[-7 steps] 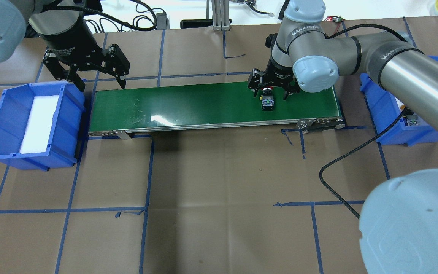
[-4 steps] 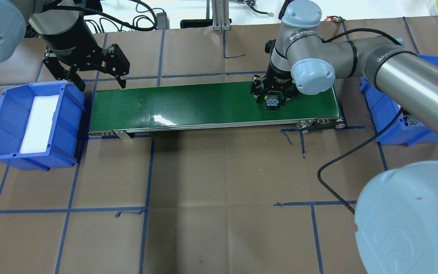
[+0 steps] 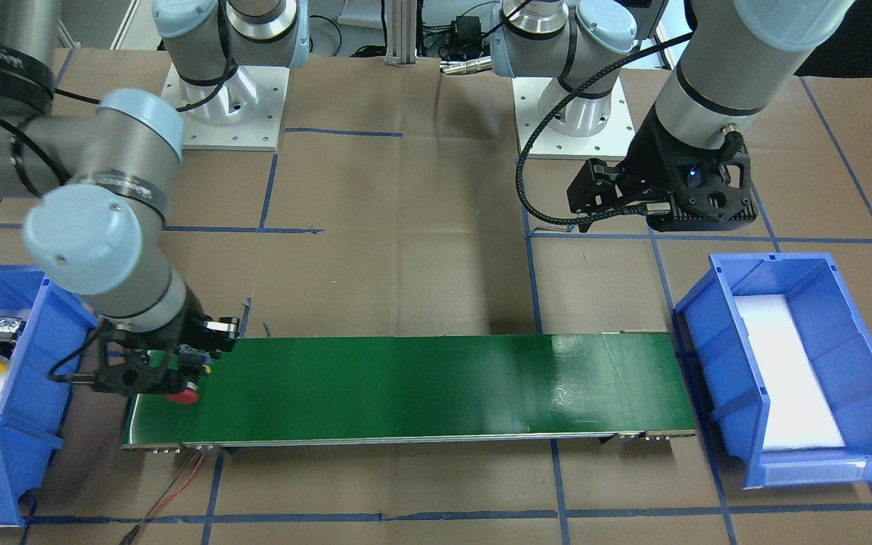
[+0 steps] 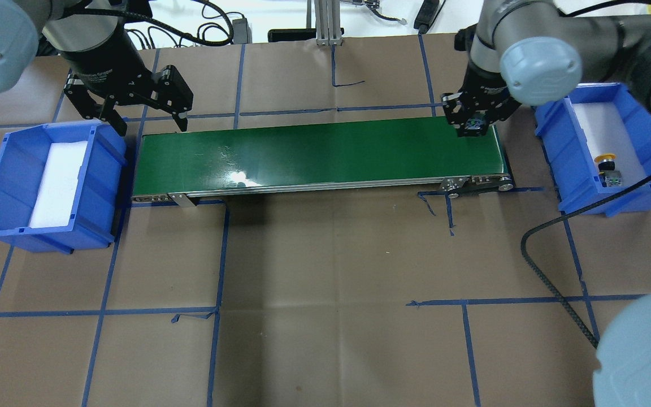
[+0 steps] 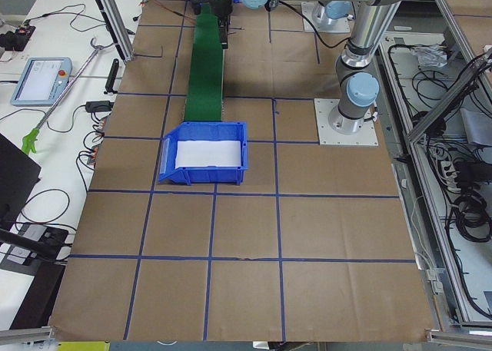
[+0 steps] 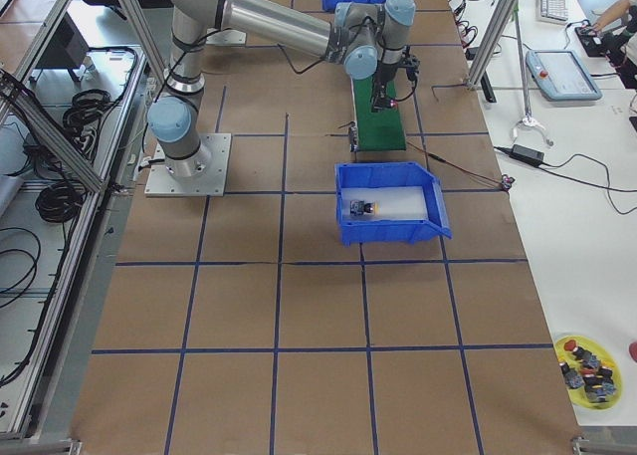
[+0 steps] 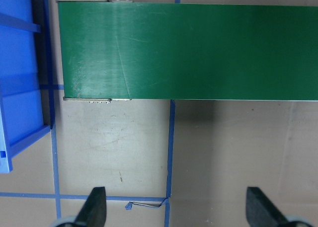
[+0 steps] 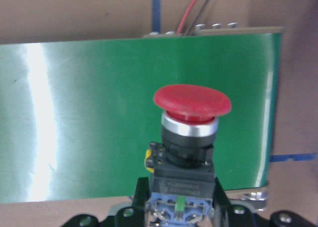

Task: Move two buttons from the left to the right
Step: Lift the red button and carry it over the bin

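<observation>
You had the right gripper point(image 4: 475, 125) clamped on the red button point(image 8: 191, 127), which it held over the near end of the green belt point(image 4: 314, 155). The yellow button point(image 4: 606, 160) lay in the blue bin point(image 4: 602, 206) just outboard of that gripper. Your left gripper point(image 4: 149, 123) hung with its fingers spread, beside the belt's other end.

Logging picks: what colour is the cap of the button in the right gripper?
Red: the button has a red cap, clearest in the right wrist-mounted view.
</observation>
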Controlling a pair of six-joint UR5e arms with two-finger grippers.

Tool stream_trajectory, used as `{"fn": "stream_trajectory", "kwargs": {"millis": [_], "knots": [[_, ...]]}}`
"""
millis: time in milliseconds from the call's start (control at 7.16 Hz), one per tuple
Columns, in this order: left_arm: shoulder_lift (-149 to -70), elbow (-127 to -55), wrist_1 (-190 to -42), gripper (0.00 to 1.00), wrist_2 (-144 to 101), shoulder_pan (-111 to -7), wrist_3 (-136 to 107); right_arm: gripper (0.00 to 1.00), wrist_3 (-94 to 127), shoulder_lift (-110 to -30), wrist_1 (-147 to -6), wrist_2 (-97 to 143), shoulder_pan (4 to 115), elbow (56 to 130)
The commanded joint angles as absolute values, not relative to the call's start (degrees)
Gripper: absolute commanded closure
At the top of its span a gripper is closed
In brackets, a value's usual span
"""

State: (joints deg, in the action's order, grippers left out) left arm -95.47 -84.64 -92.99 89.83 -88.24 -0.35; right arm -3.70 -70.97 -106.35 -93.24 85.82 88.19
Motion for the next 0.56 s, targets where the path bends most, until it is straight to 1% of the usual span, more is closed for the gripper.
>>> {"fn": "stream_trajectory", "kwargs": {"millis": [0,140,279,419], "knots": [[-95.4,-84.7,-93.0,0.00,89.8,-88.2,-0.4,0.94,-18.8,-72.5,-106.3,-93.3,75.2,82.4],[-95.4,-84.7,-93.0,0.00,89.8,-88.2,-0.4,0.94,-28.6,-70.8,-107.0,-93.5,71.8,79.6],[-95.4,-84.7,-93.0,0.00,89.8,-88.2,-0.4,0.94,-34.6,-67.2,-107.4,-93.2,68.5,78.2],[-95.4,-84.7,-92.9,0.00,89.8,-88.2,-0.4,0.94,-35.8,-64.5,-107.6,-93.0,66.0,78.0]]}}
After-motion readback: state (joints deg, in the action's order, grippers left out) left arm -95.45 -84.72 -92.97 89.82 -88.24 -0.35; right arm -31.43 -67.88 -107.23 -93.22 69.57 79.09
